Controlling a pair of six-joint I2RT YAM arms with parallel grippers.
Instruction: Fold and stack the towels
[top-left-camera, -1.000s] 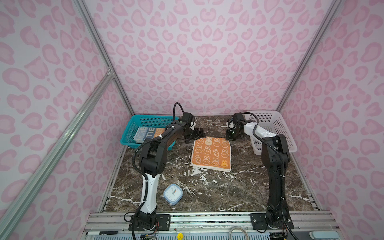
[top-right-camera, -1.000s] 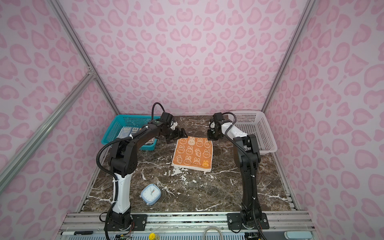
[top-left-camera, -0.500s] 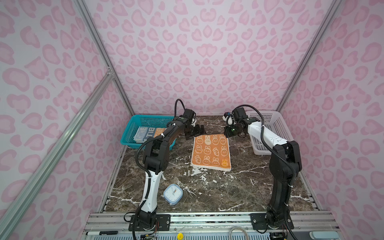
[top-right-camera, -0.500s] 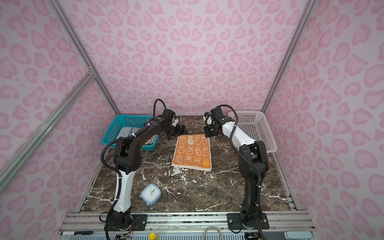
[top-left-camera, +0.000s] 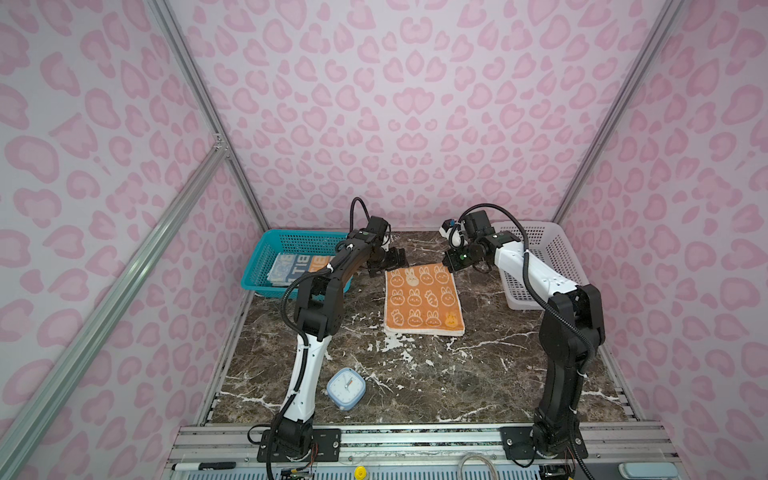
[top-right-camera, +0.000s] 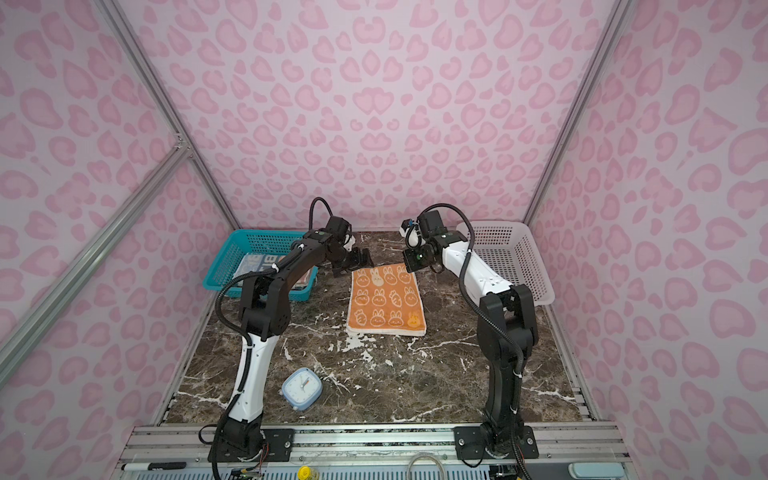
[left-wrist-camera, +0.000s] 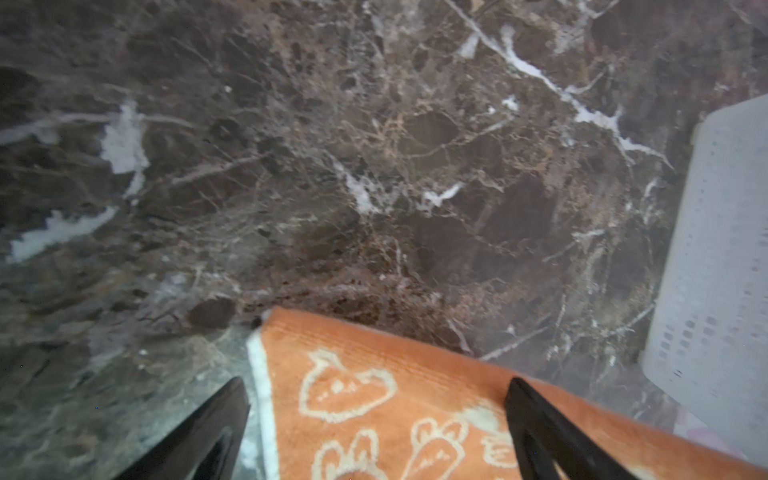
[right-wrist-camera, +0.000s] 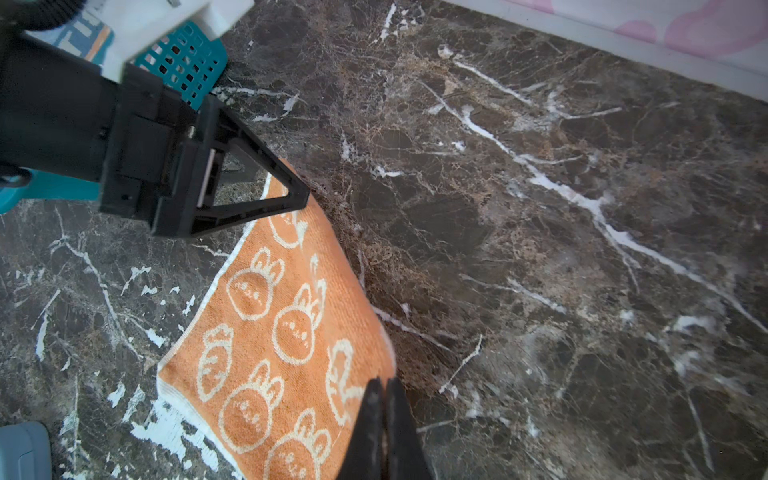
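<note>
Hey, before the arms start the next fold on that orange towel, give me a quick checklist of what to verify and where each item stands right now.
1. Open left gripper: ok, one finger is off the cloth and one over it, at the far left corner of the orange towel.
2. Open right gripper: not ok, fingers are shut at the far right corner.
3. That towel flat on the table: not ok, its far right corner is lifted in the right gripper.
4. Clock clear of the towel: ok, apart, near the front.
5. Other towels out: not ok, the striped towel lies in the teal basket.
</note>
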